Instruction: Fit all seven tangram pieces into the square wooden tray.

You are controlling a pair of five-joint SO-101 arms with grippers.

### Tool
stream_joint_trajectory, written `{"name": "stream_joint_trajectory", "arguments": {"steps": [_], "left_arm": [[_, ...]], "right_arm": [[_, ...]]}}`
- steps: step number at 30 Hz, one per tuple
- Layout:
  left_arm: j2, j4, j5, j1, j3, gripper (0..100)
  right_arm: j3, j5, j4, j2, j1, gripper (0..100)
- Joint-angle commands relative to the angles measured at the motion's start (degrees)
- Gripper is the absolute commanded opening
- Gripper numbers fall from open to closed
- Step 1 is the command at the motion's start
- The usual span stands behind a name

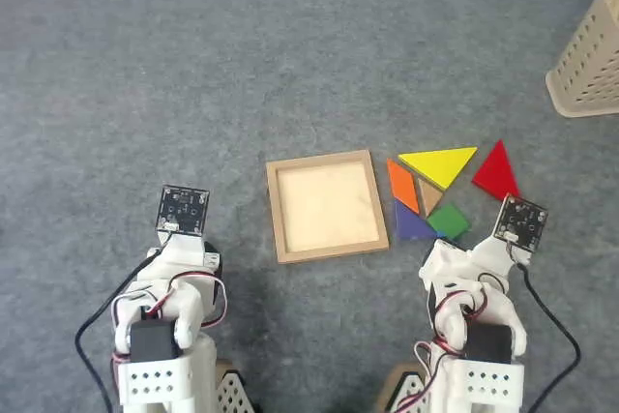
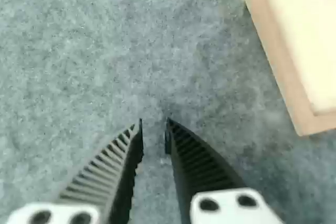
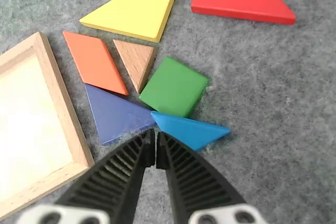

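Observation:
The square wooden tray (image 1: 324,205) lies empty on the grey carpet between the two arms. Right of it lie a yellow triangle (image 1: 437,163), a red triangle (image 1: 496,173), an orange parallelogram (image 1: 402,186), a small wooden triangle (image 1: 429,194), a dark blue triangle (image 1: 411,224) and a green square (image 1: 449,221). A light blue triangle (image 3: 189,129) rests against the green square (image 3: 174,86). My right gripper (image 3: 156,132) is shut and empty, its tips just short of the light blue triangle. My left gripper (image 2: 154,124) hovers over bare carpet left of the tray's rim (image 2: 273,51), fingers slightly apart with nothing between them.
A beige lattice basket (image 1: 590,55) stands at the back right edge. Both arm bases (image 1: 164,336) (image 1: 474,336) sit at the near edge. Open carpet stretches behind and to the left of the tray.

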Motion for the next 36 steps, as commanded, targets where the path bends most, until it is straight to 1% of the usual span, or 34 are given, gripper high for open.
{"name": "stream_joint_trajectory", "arguments": {"steps": [1, 13, 20, 23, 26, 33, 36], "left_arm": [[-1.2, 0.0, 0.4, 0.4, -0.6, 7], [-1.2, 0.0, 0.4, 0.3, -0.6, 7], [-1.2, 0.0, 0.4, 0.3, -0.6, 7], [-1.2, 0.0, 0.4, 0.3, -0.6, 7], [-1.2, 0.0, 0.4, 0.3, -0.6, 7], [-1.2, 0.0, 0.4, 0.3, -0.6, 7], [-1.2, 0.0, 0.4, 0.2, -0.6, 7]], "right_arm": [[0.8, 0.8, 0.5, 0.2, 0.5, 0.8], [0.8, 0.7, 0.5, 0.2, -0.1, 0.9], [0.8, 0.7, -1.3, -0.3, -10.0, 0.9], [0.8, 0.8, -1.3, -0.3, -11.3, 0.9], [0.8, 0.8, -0.1, -0.3, -11.5, 0.9], [0.7, 0.9, -1.3, -0.3, -10.4, 1.0], [0.5, 0.9, -3.3, -0.3, -3.3, 1.0]]}}
